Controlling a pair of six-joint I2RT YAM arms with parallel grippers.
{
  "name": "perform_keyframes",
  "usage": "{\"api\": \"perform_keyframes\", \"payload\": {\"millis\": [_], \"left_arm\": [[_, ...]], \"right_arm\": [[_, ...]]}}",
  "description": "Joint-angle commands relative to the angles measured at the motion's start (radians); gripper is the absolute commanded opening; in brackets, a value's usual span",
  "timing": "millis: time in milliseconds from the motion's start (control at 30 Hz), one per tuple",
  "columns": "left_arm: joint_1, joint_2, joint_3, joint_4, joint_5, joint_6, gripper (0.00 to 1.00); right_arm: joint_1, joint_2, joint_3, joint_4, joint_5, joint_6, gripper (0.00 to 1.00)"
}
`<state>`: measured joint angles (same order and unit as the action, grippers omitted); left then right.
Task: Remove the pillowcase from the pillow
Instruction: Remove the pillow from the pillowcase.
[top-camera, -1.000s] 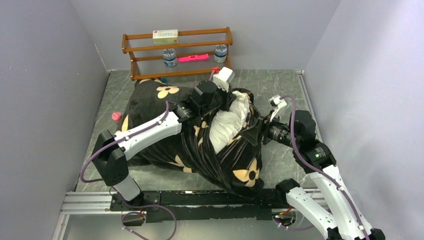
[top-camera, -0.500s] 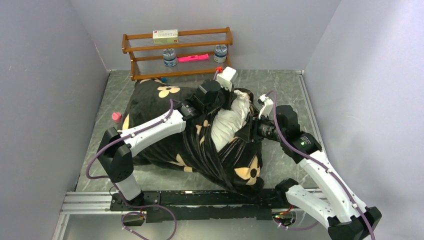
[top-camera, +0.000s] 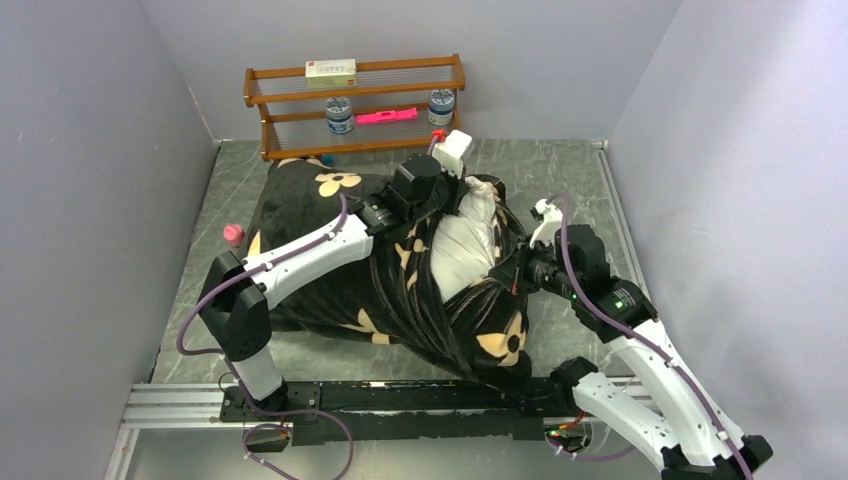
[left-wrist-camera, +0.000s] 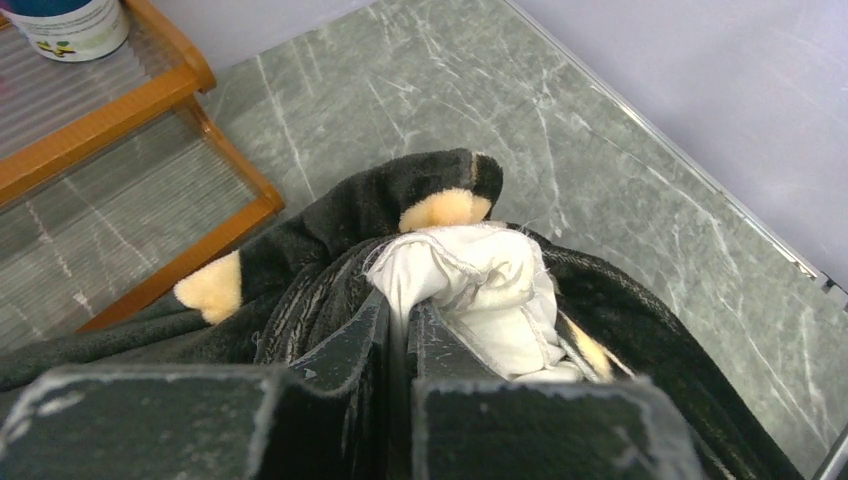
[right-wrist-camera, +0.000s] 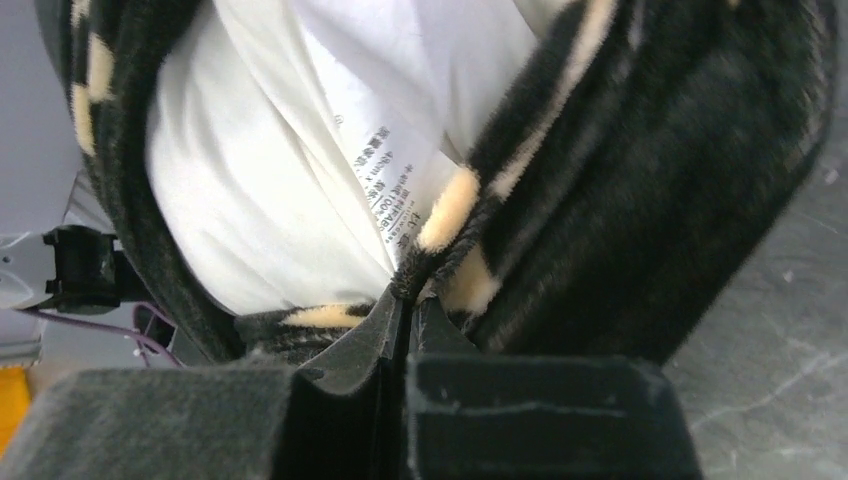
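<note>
The black pillowcase (top-camera: 320, 215) with tan flowers lies across the table, its open mouth facing right. The white pillow (top-camera: 462, 245) bulges out of that mouth. My left gripper (top-camera: 468, 195) is at the far end of the opening, shut on a bunched white corner of the pillow (left-wrist-camera: 480, 290), with the pillowcase (left-wrist-camera: 400, 195) rim folded behind it. My right gripper (top-camera: 505, 275) is at the near right side of the mouth. In the right wrist view, that gripper (right-wrist-camera: 408, 300) is shut on the plush edge of the pillowcase (right-wrist-camera: 650, 180), beside the pillow (right-wrist-camera: 260, 200) and its printed label.
A wooden rack (top-camera: 355, 105) with a box, two jars and a pink item stands against the back wall. A small pink object (top-camera: 233, 234) sits left of the pillowcase. Grey walls close in on both sides. A metal rail (top-camera: 180, 405) runs along the near edge.
The right gripper has closed from open onto the pillowcase edge, and its arm shifted slightly toward the near side. The left arm kept its hold on the pillow corner.
</note>
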<state>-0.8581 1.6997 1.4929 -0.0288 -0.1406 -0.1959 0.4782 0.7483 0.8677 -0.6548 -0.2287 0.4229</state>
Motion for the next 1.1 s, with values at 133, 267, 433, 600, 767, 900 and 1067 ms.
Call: {"api": "perform_keyframes", "payload": {"millis": [133,267,433,600,767,900,1067], "left_arm": [[0.155,-0.039,0.061,0.069,-0.166,0.068,0.05],[0.207,-0.051,0.074,0.06,-0.159,0.052,0.05],[0.249,-0.056,0.094,0.03,-0.172,0.025,0.05],[0.245,-0.1,0.018,0.053,-0.095,-0.03,0.05],[0.229,-0.203,-0.149,0.201,0.102,-0.077,0.06],[0.206,-0.259,-0.179,0.144,0.195,-0.083,0.24],[0.146,-0.334,-0.21,0.079,0.243,-0.04,0.49]], "right_arm": [[-0.004,-0.085,-0.036,-0.282,0.266,0.124,0.0],[-0.004,-0.126,-0.061,-0.281,0.273,0.182,0.0],[-0.004,-0.181,-0.107,-0.262,0.267,0.238,0.0],[-0.004,-0.214,-0.175,-0.166,0.207,0.256,0.0],[-0.004,-0.231,-0.23,0.007,0.148,0.226,0.0],[-0.004,-0.195,-0.219,0.111,0.13,0.174,0.0],[-0.004,-0.174,-0.237,0.218,0.104,0.138,0.0]]}}
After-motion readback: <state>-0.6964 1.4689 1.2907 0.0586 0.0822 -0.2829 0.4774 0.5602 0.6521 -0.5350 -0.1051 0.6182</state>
